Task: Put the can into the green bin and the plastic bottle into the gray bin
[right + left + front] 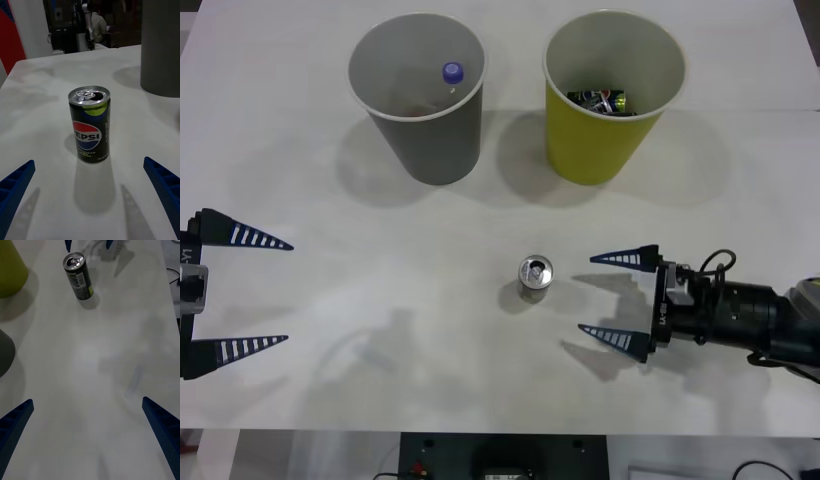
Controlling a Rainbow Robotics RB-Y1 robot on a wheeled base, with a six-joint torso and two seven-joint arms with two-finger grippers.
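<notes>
The can (535, 277) stands upright near the table's middle, silver top with pull tab, dark body with a round red-white-blue logo (89, 125), and in the left wrist view (78, 275). My right gripper (613, 300) is open just to its right, fingers pointing at it, a short gap away. The gray bin (418, 95) stands at the back left with the plastic bottle's blue-purple cap (452, 72) showing inside. The green bin (610, 95) stands at the back right. My left gripper (265, 292) is open at the table's left edge.
A dark can with green marks (602, 100) lies inside the green bin. The white table (410, 300) has bare room between my two grippers. In the right wrist view the gray bin's wall (160, 48) rises beyond the can.
</notes>
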